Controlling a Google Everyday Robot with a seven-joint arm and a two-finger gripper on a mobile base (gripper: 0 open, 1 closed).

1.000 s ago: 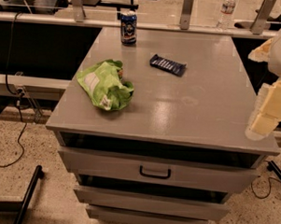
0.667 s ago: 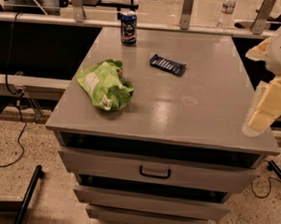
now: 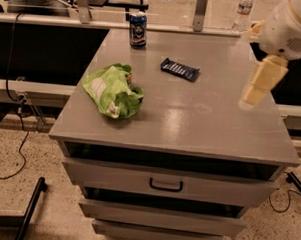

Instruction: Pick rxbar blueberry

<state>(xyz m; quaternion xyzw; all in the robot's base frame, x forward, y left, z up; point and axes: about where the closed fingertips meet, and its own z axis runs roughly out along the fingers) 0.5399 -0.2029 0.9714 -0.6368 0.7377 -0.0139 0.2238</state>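
Up at the right, the hand (image 3: 259, 82) hangs tilted above the bench (image 3: 205, 124) near its right edge, slanting down and leftward; it is wide open. The rxbar blueberry (image 3: 179, 69) lies flat toward the back, well apart from the hand, with bare surface between them. A green bag (image 3: 113, 92) sits near the left edge.

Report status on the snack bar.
Gripper hovering over cabinet right edge. Snack bar flat on top, untouched. Chip bag, can farther left, not blocking.
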